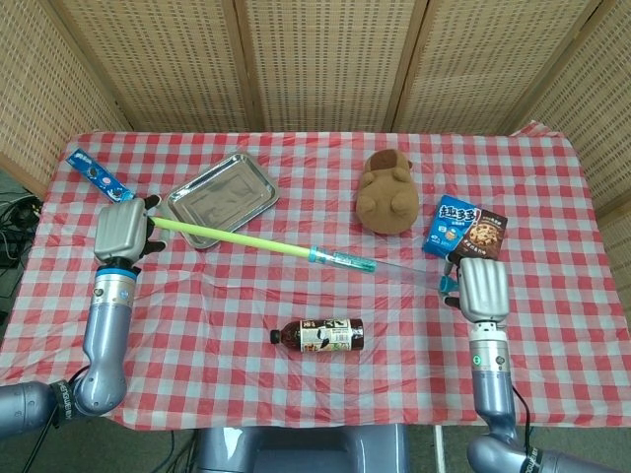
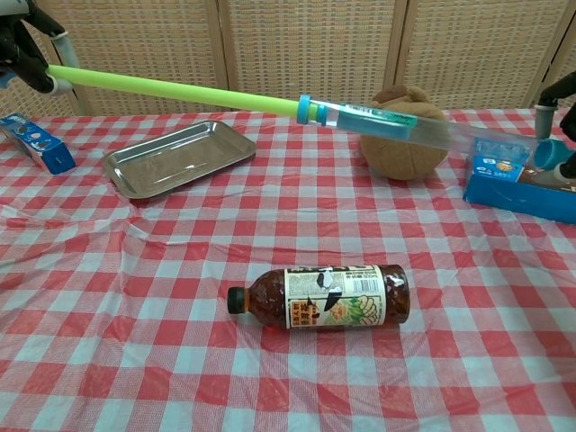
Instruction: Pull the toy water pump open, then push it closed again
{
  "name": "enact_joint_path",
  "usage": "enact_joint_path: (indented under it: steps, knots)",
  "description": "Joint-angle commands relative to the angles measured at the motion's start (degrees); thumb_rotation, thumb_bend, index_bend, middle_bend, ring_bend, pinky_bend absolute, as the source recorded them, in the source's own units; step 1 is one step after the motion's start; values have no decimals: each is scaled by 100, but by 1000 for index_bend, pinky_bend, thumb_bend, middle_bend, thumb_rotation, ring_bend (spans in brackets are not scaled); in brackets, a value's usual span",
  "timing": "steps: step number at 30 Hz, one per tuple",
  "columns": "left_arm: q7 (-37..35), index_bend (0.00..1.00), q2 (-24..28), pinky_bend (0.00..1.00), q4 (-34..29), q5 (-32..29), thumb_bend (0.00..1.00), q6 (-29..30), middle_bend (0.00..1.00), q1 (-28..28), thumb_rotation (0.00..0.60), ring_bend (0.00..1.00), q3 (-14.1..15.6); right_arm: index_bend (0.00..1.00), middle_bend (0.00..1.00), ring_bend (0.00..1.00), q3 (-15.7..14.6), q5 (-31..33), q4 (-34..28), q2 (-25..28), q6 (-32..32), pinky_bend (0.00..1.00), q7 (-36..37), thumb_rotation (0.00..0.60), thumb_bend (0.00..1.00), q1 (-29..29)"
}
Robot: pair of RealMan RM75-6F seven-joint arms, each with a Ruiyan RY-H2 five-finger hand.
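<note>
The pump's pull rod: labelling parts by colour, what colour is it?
The pull rod is bright lime green, clearest in the chest view, running from the left hand into the clear barrel.

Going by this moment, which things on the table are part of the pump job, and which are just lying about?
In the job:
toy water pump, held above the table
left hand, gripping its green rod
right hand, gripping its clear barrel

Lying about:
metal tray
plush toy
cookie box
tea bottle
blue packet
</note>
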Motion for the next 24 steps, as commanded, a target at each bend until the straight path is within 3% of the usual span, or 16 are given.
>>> enact_joint_path:
  steps: [1, 24]
  knots:
    - [-17, 866, 3, 779, -1, 15, 658, -14, 934, 7, 600, 889, 14, 650, 1000, 1000, -2, -27, -23, -12, 34, 651, -35, 600, 268, 24]
    - [18, 866, 84, 779, -140, 58, 658, -41, 934, 24, 600, 888, 115, 686, 1000, 1000, 62, 80, -167, -95, 176, 651, -388, 600, 292, 194]
